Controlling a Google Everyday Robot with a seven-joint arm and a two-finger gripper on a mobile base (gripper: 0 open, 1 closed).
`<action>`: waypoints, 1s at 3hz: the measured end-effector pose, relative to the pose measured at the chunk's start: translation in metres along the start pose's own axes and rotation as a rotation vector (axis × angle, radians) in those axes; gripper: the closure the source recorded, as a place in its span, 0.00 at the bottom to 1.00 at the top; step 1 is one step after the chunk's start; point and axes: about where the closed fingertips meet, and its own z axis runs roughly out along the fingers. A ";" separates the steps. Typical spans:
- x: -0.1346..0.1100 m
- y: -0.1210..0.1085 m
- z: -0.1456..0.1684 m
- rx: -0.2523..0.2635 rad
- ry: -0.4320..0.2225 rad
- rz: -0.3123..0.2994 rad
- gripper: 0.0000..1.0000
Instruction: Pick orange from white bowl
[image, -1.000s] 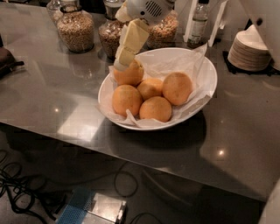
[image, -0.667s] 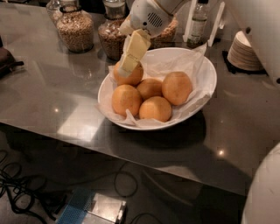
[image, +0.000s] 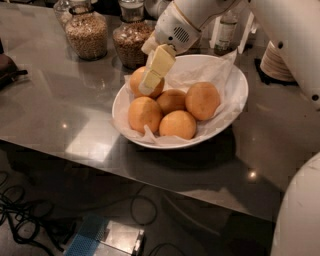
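Reaching down into the white bowl (image: 239, 102), the robot's gripper (image: 151, 80) is now lying across the front of the rear-left orange (image: 134, 82). Its pale yellow tip is nearing the fruit's lower edge, where a second ago it was hanging at the fruit's crown. Whether it is apart or clamped on the peel cannot be told, since the far side of the fruit is hiding behind it. Above it, the white wrist housing (image: 176, 26) is leaning further in over the bowl's back rim than before. The robot's white shell (image: 300, 210) is also crowding into the right edge of the view, more than it was doing a second ago. The orange itself is sitting just where it was, at the back left of the bowl on the crinkled paper liner (image: 200, 67). It is touching the neighbours in front of it among the four other oranges (image: 177, 124), and none of the fruit is showing any shift. Judging by that, the descent is finishing and the grasp is the step in hand, with the lift not yet begun. The close-packed neighbours are looking like the main risk once the fruit starts rising. Around the bowl, the grey steel counter (image: 60, 100) is carrying three glass jars (image: 86, 32) of dry goods behind and to the left. A stack of small white dishes (image: 277, 62) is standing well apart at the right, while cables (image: 20, 215) are trailing on the floor below.
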 end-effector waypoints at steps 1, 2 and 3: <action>0.000 0.000 0.000 0.000 0.000 0.000 0.24; 0.000 0.000 0.000 0.000 0.000 0.001 0.44; 0.008 -0.004 0.005 -0.011 0.000 0.029 0.38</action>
